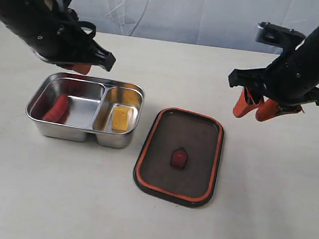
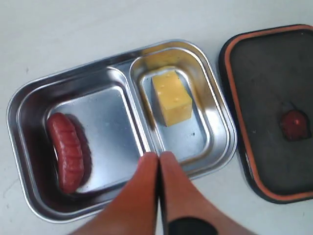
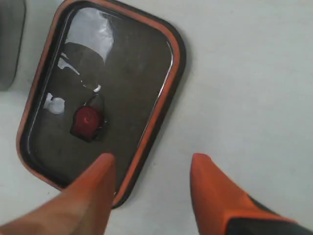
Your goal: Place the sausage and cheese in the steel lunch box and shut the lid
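- The sausage point(image 1: 57, 107) lies in the wider left compartment of the steel lunch box point(image 1: 78, 132), left of centre in the exterior view
- The cheese point(image 1: 121, 117) sits in the narrower right compartment, so the divider keeps the two foods apart
- With both pieces inside, the filling looks done and only the closing is left
- The lid point(image 1: 194, 137) lies flat on the desk point(image 1: 263, 222) just right of the box, in the lower middle of the frame, with its red centre valve point(image 1: 179, 157) facing up; there it leaves the box mouth uncovered
- The left pincer point(image 1: 80, 67) hangs over the box's far rim at upper left, jaws pressed together with nothing in them, on the move
- The right pincer point(image 1: 252, 113) hovers at upper right, above and beyond the lid, jaws spread wide and empty
- In the right wrist view one finger is over the lid's edge and the other over bare desk, a stance that seems meant for straddling the rim
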Motion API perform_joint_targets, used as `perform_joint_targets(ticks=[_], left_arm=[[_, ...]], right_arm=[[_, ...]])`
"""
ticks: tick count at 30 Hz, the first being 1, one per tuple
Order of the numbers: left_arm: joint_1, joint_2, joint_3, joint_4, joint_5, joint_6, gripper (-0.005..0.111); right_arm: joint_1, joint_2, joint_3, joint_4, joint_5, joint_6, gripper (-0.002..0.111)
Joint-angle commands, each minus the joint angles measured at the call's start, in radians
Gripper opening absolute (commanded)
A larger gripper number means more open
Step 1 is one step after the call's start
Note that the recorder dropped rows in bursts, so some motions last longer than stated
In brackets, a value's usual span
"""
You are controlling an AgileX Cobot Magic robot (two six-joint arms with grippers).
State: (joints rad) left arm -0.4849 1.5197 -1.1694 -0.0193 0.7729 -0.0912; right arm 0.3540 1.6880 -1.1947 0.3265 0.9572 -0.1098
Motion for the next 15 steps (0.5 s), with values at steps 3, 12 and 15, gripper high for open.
perform_joint_targets(ticks=[3,12,15], left_arm=[[0.004,-0.131,0.156,-0.009,0.021,-0.011,0.0],[0.004,-0.3,0.275,-0.129,0.047,-0.011,0.0],[0.004,-0.316,0.282,-0.129,0.059,-0.011,0.0]], right_arm=[[-0.004,0.1,0.002,-0.003,-0.105,-0.095,0.049],[-0.004,0.292,-0.151,-0.071,-0.14,-0.184,0.049],[-0.002,0.329,-0.197,-0.067,-0.117,-0.194,0.049]])
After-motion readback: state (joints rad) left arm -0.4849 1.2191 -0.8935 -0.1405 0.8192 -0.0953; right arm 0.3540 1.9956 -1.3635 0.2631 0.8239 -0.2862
